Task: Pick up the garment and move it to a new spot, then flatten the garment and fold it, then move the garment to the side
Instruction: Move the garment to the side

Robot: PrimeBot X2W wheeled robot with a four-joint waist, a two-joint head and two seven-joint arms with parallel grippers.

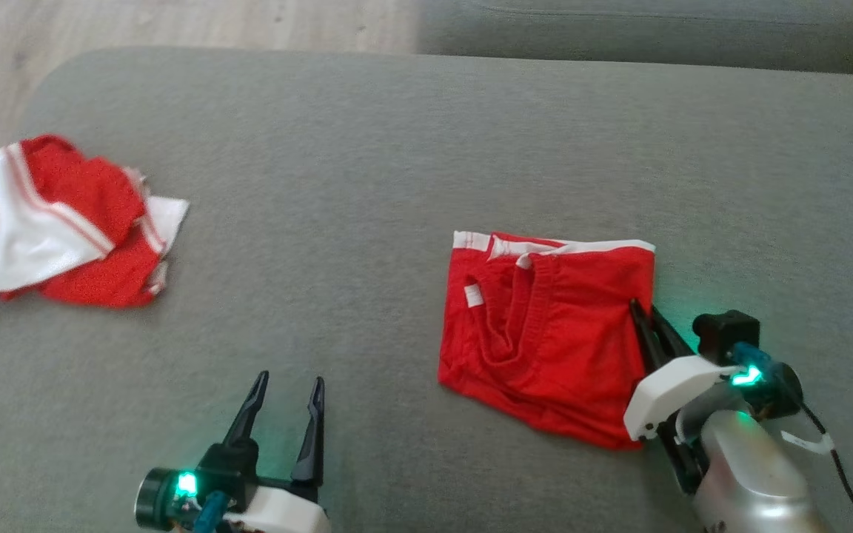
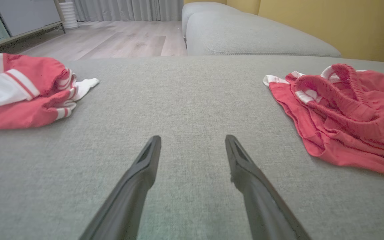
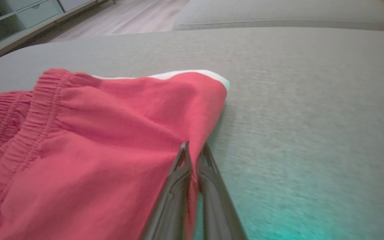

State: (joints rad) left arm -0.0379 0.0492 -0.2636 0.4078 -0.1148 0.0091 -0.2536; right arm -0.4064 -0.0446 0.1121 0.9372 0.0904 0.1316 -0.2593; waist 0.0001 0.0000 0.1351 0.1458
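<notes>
The garment (image 1: pixel 545 326) is a pair of red shorts with white trim and an elastic waistband, lying folded on the grey cushion right of centre. In the left wrist view the garment (image 2: pixel 345 110) lies at the right, its waistband bunched on top. My right gripper (image 1: pixel 637 309) is at its right edge, shut on the garment. The right wrist view shows a fold of the red garment (image 3: pixel 112 140) pinched between the right gripper (image 3: pixel 193 148) fingers. My left gripper (image 1: pixel 289 386) stands open over bare cushion at the lower left, apart from the shorts. The left gripper (image 2: pixel 192 140) holds nothing.
A second red and white garment (image 1: pixel 56 222) lies crumpled at the cushion's left edge, also at the left as the second garment (image 2: pixel 22 93) in the left wrist view. Another grey cushion (image 1: pixel 649 33) lies beyond. Wooden floor (image 1: pixel 175 26) shows at the far left.
</notes>
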